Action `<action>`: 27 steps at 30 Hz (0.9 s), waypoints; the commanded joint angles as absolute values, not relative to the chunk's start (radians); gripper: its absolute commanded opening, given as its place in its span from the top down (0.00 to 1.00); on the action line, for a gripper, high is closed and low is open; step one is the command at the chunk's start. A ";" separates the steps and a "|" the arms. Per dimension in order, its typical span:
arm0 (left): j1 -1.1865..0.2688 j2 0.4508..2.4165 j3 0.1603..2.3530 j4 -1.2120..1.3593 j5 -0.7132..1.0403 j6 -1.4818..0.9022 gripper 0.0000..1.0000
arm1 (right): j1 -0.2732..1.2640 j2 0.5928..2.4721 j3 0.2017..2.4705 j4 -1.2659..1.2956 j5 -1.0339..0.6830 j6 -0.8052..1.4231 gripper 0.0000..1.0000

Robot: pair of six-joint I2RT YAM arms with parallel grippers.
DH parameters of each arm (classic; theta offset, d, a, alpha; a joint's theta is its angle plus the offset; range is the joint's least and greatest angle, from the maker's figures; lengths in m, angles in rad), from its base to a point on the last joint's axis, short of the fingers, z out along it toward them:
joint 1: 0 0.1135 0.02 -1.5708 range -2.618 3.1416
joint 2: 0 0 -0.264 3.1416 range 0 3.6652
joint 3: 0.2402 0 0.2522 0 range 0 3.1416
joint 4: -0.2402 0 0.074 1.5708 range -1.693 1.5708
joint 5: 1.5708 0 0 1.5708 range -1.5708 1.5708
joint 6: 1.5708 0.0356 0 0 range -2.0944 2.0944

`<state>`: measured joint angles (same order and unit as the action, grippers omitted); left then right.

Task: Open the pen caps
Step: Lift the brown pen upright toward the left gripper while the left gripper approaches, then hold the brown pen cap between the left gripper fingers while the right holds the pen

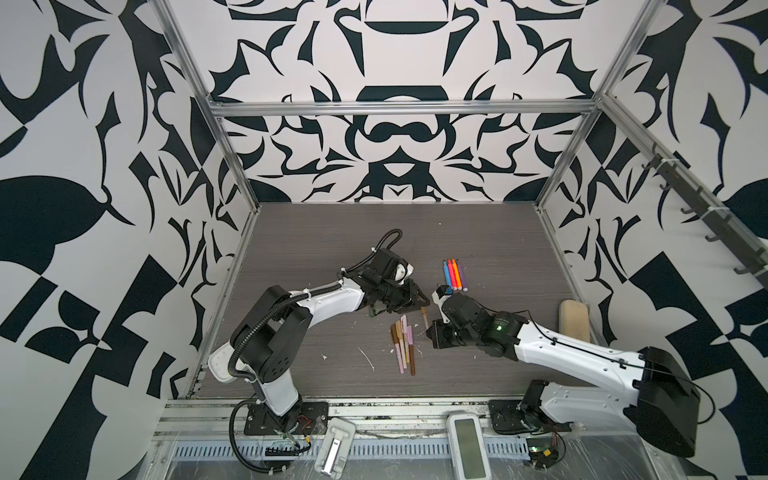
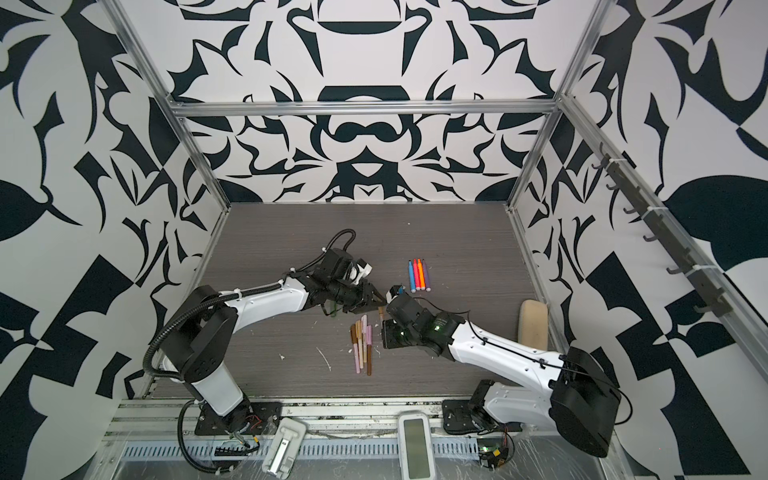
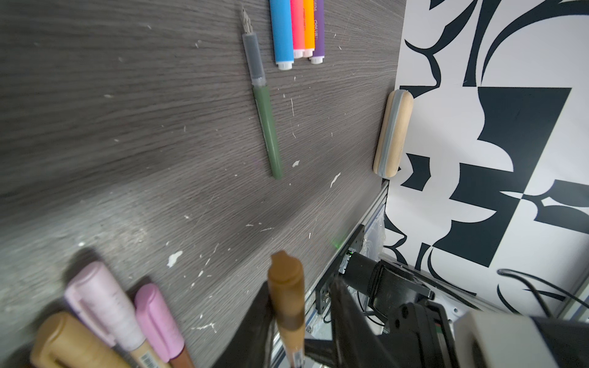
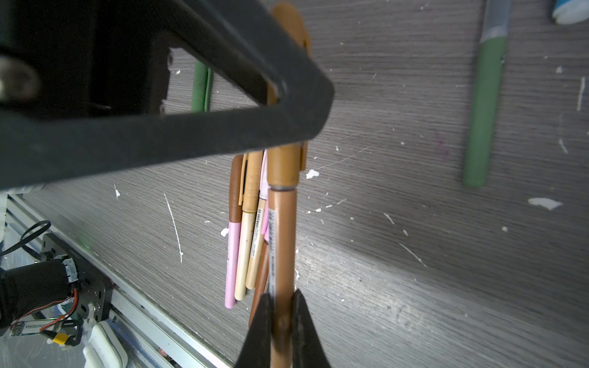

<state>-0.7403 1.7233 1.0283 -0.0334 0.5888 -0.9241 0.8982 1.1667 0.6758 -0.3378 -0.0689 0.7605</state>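
Up front, brown, tan & pink pens [image 1: 402, 345] lie piled on the gray wood-look table [image 1: 316, 249] w/ white flecks [image 1: 368, 359]. Just past them the right gripper [image 4: 282, 302] squeezes a brown pen [image 4: 282, 239]; left gripper [image 3: 301, 296] sits round its cap [image 3: 287, 280], can't tell if pinching. Farther back: 4 bright pens [image 1: 454, 274], then the black & white wall [image 1: 395, 158].

The purple pen [image 3: 318, 32] barrel reads "deli"; other print illegible.

Top pair overhead, same table [image 1: 332, 232]; wrists close-up.
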 commanded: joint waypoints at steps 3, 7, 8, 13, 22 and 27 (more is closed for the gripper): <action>-0.745 1.739 1.052 -0.025 0.599 -0.929 0.69 | 0.897 1.151 0.677 -0.305 -0.083 0.770 1.00; -0.745 1.741 1.052 -0.026 0.598 -0.926 0.70 | 0.897 1.149 0.668 -0.288 -0.102 0.769 1.00; -0.744 1.743 1.053 -0.027 0.598 -0.924 0.70 | 0.897 1.150 0.666 -0.283 -0.107 0.769 1.00; -0.745 1.746 1.069 -0.062 0.588 -0.900 0.82 | 0.897 1.154 0.663 -0.276 -0.116 0.768 1.00; -0.745 1.730 1.083 -0.096 0.574 -0.882 1.00 | 0.896 1.161 0.659 -0.262 -0.109 0.783 0.78; -0.745 1.735 1.086 -0.089 0.593 -0.883 1.00 | 0.874 1.172 0.669 -0.263 -0.117 0.785 0.73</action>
